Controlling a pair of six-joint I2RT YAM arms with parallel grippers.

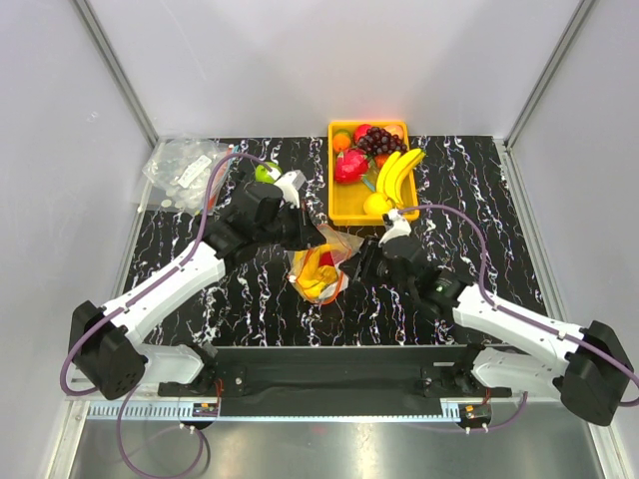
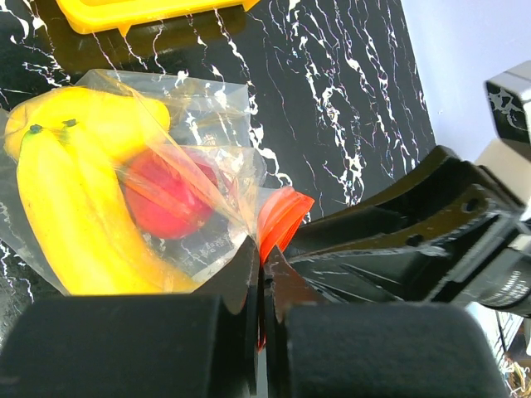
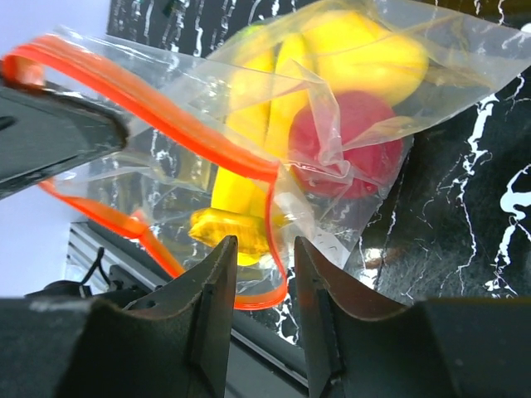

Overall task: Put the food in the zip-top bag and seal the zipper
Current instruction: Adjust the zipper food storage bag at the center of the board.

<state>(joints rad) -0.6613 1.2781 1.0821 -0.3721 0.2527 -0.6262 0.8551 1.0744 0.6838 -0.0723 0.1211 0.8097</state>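
Got left gripper clenched on one end of the zipper, strip pinched flat between the pads. Reading right gripper as parted: straddling the strip further along, gap visible on both sides, nothing pinched.

Between the two, mid-table: zip-top bag, mouth held up and gaping, the two strip halves well apart. Body apparently resting on the black marbled table; can't confirm contact. Already loaded with bananas and a red fruit touching them. Unsealed.

Handling, as a judgement: thin film, soft, crinkly, slippery, no shape of its own. Lumpy load, likely to sag and roll toward the low end if lifted by the mouth. Better to grip on the strip only, as the stiffest part. Pinch both halves together at the anchored end, then run along toward the other. Watch for film bunching into the track.

Further back: yellow tray with a banana bunch, grapes and other fruit. Far left corner, well apart: pile of clear packets.
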